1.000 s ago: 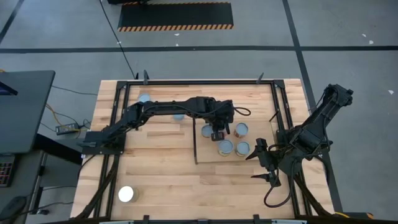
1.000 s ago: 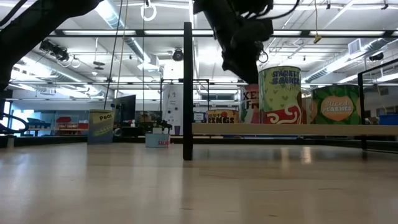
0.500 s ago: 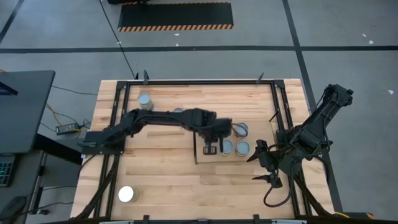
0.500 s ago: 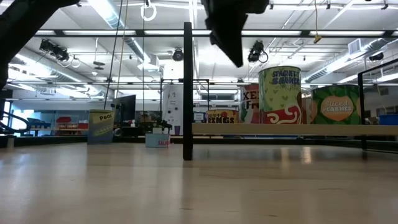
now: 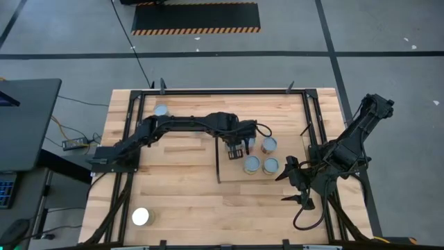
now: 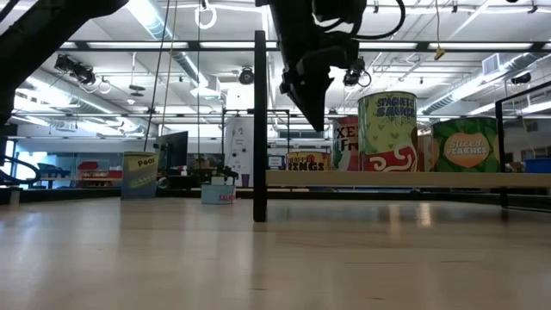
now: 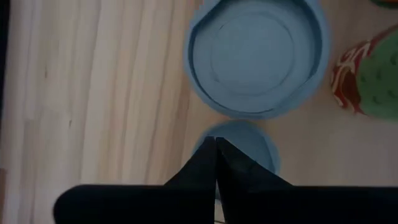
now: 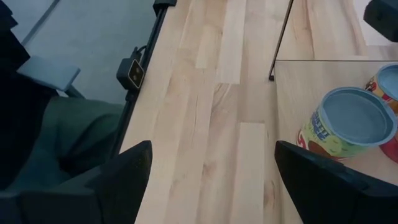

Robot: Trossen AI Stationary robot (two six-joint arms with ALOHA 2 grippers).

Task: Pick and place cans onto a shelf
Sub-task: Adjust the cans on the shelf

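Overhead, we see our left gripper (image 5: 236,150) above the shelf (image 5: 236,172), fingers pressed together and empty, just beside three cans (image 5: 252,164) standing there. Our right gripper (image 5: 297,185) waits off the shelf's right side, fingers spread wide. One white-topped can (image 5: 141,217) sits far off.

Smooth pale wood shelf (image 5: 277,177); cans (image 5: 252,164) with dull metal tops.

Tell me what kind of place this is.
Probably a robotics lab in an industrial hall: a framed wooden table with two arms, painted floor lines with a hazard-striped mat, and ceiling strip lights.
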